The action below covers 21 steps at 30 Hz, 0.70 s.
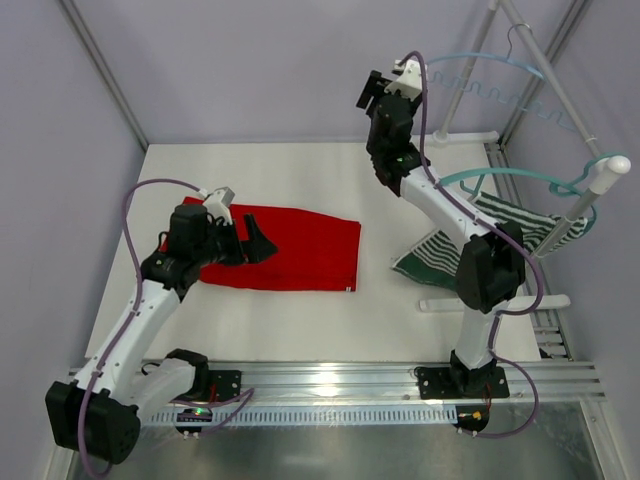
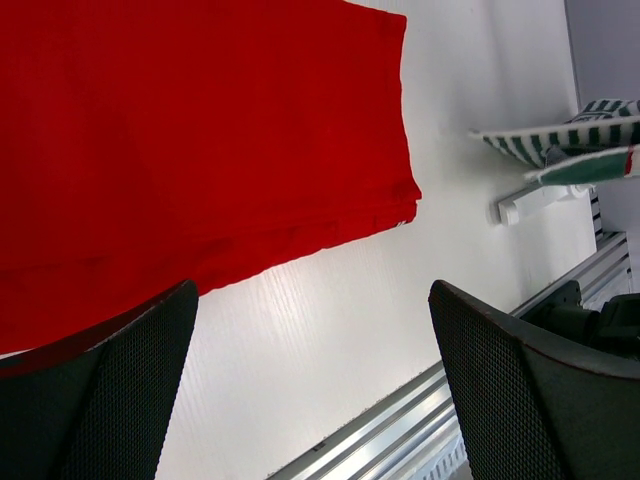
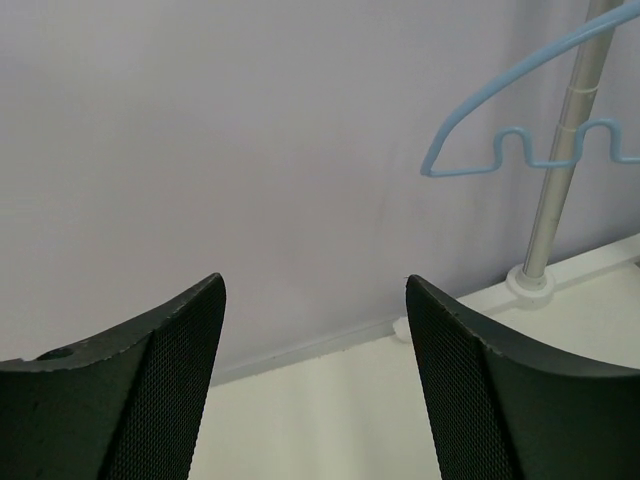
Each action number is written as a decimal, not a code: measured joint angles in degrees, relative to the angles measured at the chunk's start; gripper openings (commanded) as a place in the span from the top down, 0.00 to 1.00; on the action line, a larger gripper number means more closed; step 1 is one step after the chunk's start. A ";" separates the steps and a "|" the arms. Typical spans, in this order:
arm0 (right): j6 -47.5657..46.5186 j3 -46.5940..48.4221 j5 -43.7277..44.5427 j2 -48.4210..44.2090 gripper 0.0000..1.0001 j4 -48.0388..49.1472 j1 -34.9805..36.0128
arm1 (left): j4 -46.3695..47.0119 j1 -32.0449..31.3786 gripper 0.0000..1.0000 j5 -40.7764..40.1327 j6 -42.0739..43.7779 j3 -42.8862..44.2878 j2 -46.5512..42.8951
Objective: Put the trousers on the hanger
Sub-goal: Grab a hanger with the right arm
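**First speaker:** Where are we finding the trousers [image 1: 300,250] in this shot?

**Second speaker:** We are seeing them lying folded flat on the white table [image 1: 300,180], left of centre. The left gripper [image 1: 262,243] is hovering over them, its jaws standing wide apart and holding nothing (its wrist view is showing red cloth and bare table past the fingers).

**First speaker:** And the hanger?

**Second speaker:** We are seeing the pale blue hanger [image 1: 500,85] hanging on the rack [image 3: 553,200] at the far right, well apart from the trousers. The right gripper [image 1: 380,90] is reaching high and facing the back wall [image 3: 250,150], jaws parted around nothing, with the hanger off to its right. Lower on the rack, a teal hanger [image 1: 520,175] is carrying a green-and-white striped garment [image 1: 440,260]
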 measured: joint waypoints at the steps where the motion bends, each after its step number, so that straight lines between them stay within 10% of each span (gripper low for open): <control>1: 0.42 -0.70 -0.09 -0.11 0.25 -0.35 0.59 | 0.00 0.00 0.03 0.00 0.00 0.00 -0.52; 21: 2.64 -13.99 -5.73 -0.07 0.13 -6.34 4.90 | 0.20 0.00 0.02 -0.09 -0.28 0.00 -2.69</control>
